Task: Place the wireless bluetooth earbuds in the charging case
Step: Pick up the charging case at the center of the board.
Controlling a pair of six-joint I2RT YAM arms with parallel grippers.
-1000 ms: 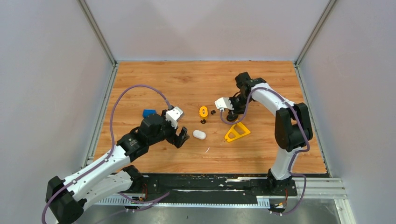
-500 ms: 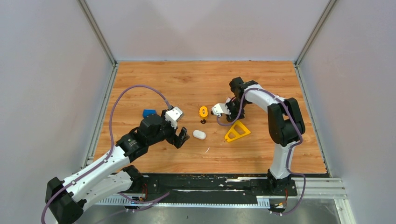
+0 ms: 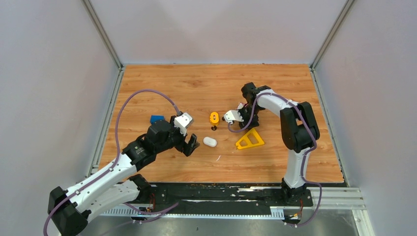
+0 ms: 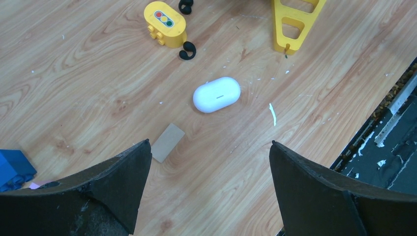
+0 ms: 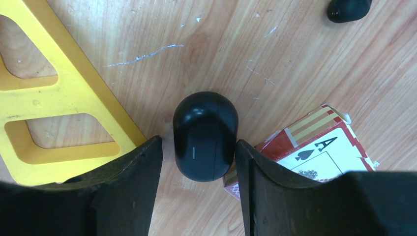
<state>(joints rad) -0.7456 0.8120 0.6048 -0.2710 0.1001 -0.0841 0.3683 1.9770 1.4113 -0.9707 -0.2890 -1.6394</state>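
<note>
wooden worktop (image 3: 162,83) carries everything in view. the right hand (image 5: 199,142) points down over a black charging case (image 5: 205,132), which lies closed on the wood between its two fingers. the hand is partly parted: one finger sits right against the case's side, while a thin strip of wood shows between the other finger and the case, so it brackets the case without clamping it. a yellow triangle (image 5: 59,103) lies just beside the case on one side. a red playing-card box (image 5: 314,147) lies on the other side, partly hidden by the finger there.

the left hand (image 4: 209,147) hovers wide apart and holds nothing. ahead of it a white charging case (image 4: 217,95) lies closed on the wood, touching nothing. beyond that case stands a yellow block (image 4: 165,24) with a traffic light printed on it. a black earbud (image 4: 187,50) lies just beside the block's near end, and a second black earbud (image 4: 185,6) lies past the block at the view's edge. both buds lie loose on the wood, in neither case. a small tan block (image 4: 167,142) lies near the white case, on the left hand's side of it. a blue block (image 4: 12,167) shows at the edge of the left wrist view.
</note>
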